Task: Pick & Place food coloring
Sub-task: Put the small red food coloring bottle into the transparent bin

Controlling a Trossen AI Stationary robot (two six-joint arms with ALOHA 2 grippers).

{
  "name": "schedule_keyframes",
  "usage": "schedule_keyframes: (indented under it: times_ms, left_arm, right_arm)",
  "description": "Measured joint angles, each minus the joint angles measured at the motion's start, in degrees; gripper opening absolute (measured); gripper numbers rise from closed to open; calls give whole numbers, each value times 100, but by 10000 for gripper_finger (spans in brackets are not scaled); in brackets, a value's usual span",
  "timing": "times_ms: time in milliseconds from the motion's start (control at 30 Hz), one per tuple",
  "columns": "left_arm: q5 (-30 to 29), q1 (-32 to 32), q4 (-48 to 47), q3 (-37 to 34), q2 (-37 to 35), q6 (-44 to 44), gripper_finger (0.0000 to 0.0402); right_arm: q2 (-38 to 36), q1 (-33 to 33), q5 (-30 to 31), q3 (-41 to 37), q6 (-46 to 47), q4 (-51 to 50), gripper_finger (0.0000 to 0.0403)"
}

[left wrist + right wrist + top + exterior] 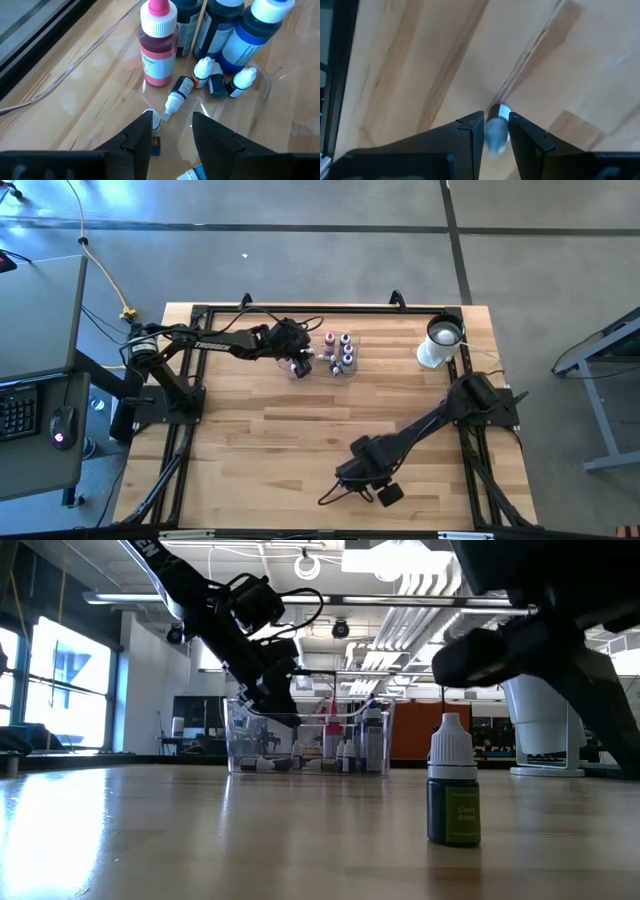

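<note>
The food coloring lies and stands in a clear tray (335, 355) at the table's far middle: small bottles (177, 95) on their sides beside larger red (159, 45) and blue (250, 40) bottles. My left gripper (172, 127) hangs open over the tray. One small white-capped bottle (151, 120) lies right beside its finger; I cannot tell if they touch. Near the front edge my right gripper (496, 122) is shut on a small bottle. In the low view another small green-labelled bottle (453, 780) stands upright on its base. My right gripper pinches a small food coloring bottle between its two fingers. The bottle's whitish end (500, 112) sticks out past the fingertips. The fingers come from above, pointing steeply down at the wood. The fingers hide the rest of the bottle, and whether it touches the table does not show.
A white round cup-like object (438, 345) stands at the far right of the table. The tray's clear wall (240, 740) rises around the bottles. Bare wood lies across the table's middle and left front. Black frame rails run along the table's edges.
</note>
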Motion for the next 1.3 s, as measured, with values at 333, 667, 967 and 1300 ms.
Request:
schedule_keyframes:
  times_ms: [333,667,967,1300]
  left_arm:
    - [2,0,7,0,0,1,138]
    - [12,0,9,0,0,2,138]
    - [13,0,9,7,-2,2,138]
    - [11,0,9,7,-2,2,138]
  right_arm:
    - [305,29,396,-2,464,-132,83]
    - [303,33,76,0,718,-452,142]
    - [303,33,254,0,695,-666,182]
    - [303,22,136,0,553,-534,136]
